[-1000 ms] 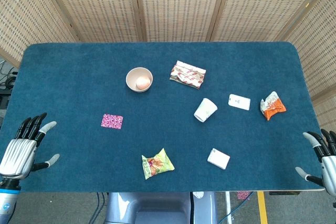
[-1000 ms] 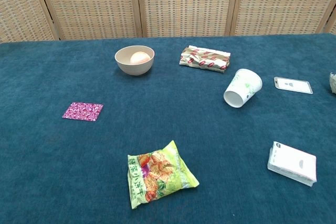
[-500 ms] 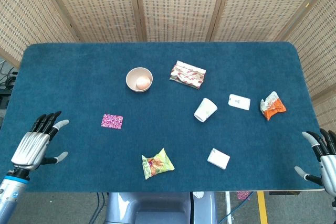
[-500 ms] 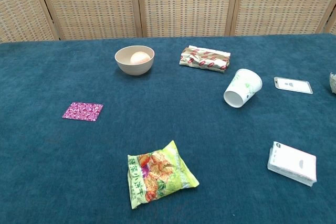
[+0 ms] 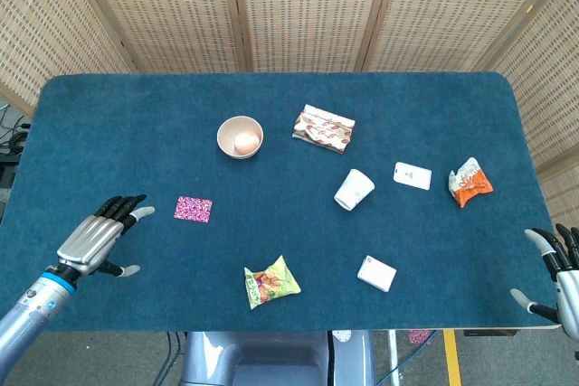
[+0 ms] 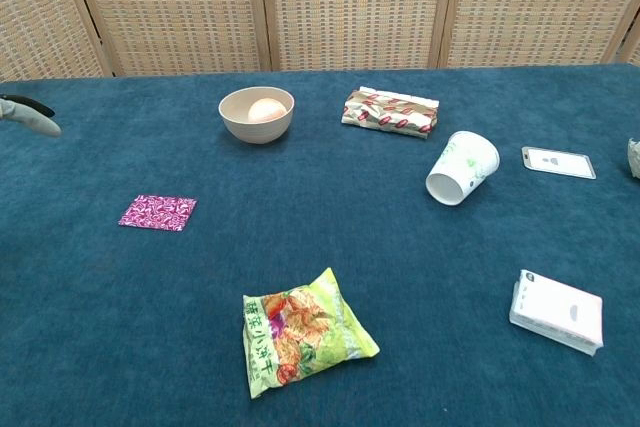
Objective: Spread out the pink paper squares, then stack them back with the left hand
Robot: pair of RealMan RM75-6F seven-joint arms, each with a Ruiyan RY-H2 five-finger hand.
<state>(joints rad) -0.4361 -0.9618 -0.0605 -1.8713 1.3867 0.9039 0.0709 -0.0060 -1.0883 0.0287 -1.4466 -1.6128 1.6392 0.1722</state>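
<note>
The pink paper squares (image 5: 193,209) lie as one small patterned stack on the blue table, left of centre; the chest view shows the pink paper squares (image 6: 158,213) at mid left. My left hand (image 5: 94,240) hovers open just left of the stack, fingers pointing toward it, not touching. In the chest view only a fingertip of my left hand (image 6: 28,115) pokes in at the left edge. My right hand (image 5: 559,279) stays open at the table's front right corner, holding nothing.
A beige bowl (image 5: 240,137) holding an egg sits behind the stack. A green snack bag (image 5: 270,282) lies in front of it. Further right are a patterned packet (image 5: 323,128), a tipped paper cup (image 5: 354,190), a white card (image 5: 412,175), a tissue pack (image 5: 376,273) and an orange wrapper (image 5: 469,182).
My left hand has moved right and forward over the table toward the pink stack, and its fingertip now enters the chest view. The right hand has barely moved.
</note>
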